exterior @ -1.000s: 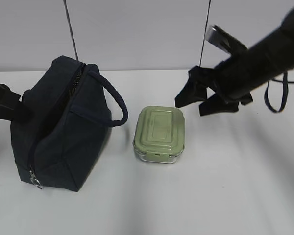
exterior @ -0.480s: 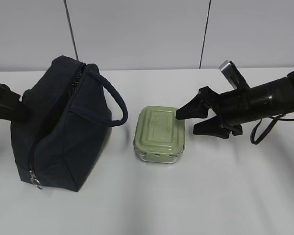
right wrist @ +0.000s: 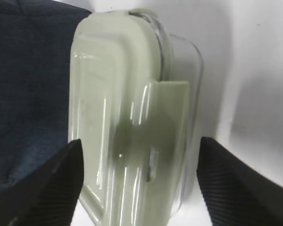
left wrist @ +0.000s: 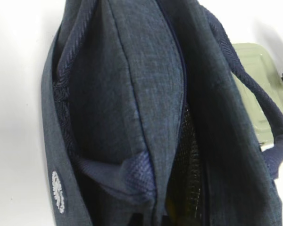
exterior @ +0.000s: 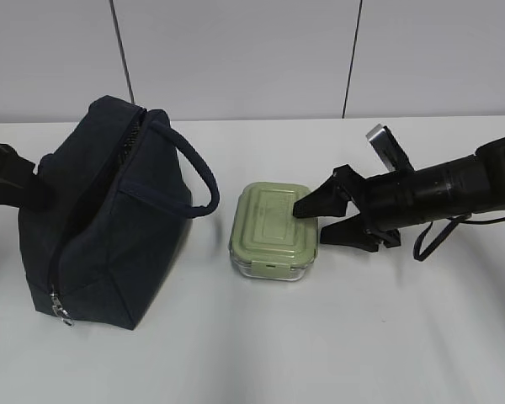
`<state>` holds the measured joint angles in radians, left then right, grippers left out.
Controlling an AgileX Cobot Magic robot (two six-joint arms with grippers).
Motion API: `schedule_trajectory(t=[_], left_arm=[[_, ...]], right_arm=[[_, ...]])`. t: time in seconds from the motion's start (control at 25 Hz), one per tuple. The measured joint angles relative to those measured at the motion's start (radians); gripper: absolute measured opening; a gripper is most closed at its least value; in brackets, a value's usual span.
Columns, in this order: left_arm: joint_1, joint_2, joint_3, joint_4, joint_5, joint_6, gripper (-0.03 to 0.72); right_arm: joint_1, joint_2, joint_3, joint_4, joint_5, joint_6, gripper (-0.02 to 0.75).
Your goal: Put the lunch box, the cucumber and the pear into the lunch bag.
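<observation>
Two arms: one pincer per side, only the right one clearly seen.
Change, right arm: half a second ago the right pincer [exterior: 314, 221] hung at the lunch box's 3 o'clock edge; it has since slid further toward 9 o'clock and lower, its far finger now over the lid's right edge.
Change, a second ago: the same arm was raised well above the desk [exterior: 387, 337], up at 1 o'clock from the box.
Unchanged: lunch box [exterior: 274, 230], lunch bag [exterior: 101, 223] and the left arm hold their places.
Right pincer state: spread wide, the two black ribbed fingers [right wrist: 52, 183] at the box's right edge, one over the lid and one beside the wall, nothing gripped.
Left pincer state: shut; the left wrist view shows mostly the bag, with two small dark fingertips close together at its bottom edge, and the exterior view a dark arm piece at the bag's 9 o'clock.
Lunch box: on the desk, just beside the bag at its 3 o'clock; clear walls, rounded corners, glossy sage-green lid [right wrist: 127, 127] with a raised panel and clip flap.
Lunch bag: boxy, woven navy fabric, upright; zipper open along the top, metal pull [exterior: 61, 313] low at the front corner, padded handle [exterior: 198, 181] looping toward the box.
Bag interior: dark mesh lining; contents too dim to name.
Desk: smooth, white, matte.
</observation>
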<state>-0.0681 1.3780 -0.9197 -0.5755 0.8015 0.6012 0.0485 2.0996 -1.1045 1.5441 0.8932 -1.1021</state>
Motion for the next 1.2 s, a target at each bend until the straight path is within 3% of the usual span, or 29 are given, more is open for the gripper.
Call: schedule_trajectory(t=[0.72,0.84,1.0,1.2], left_arm=[[0.000,0.000,0.000,0.000,-0.002,0.000,0.001],[0.000,0.000,0.000,0.000,-0.002,0.000,0.001],[0.000,0.000,0.000,0.000,-0.003,0.000,0.001],[0.000,0.000,0.000,0.000,-0.003,0.000,0.001]], right_arm=[[0.008,0.080,-0.048,-0.006,0.035,-0.006,0.565],[0.008,0.086,-0.051,-0.004,0.052,-0.009,0.521],[0.008,0.086,-0.051,0.003,0.071,-0.009,0.382],[0.008,0.087,-0.051,0.003,0.094,-0.009,0.347]])
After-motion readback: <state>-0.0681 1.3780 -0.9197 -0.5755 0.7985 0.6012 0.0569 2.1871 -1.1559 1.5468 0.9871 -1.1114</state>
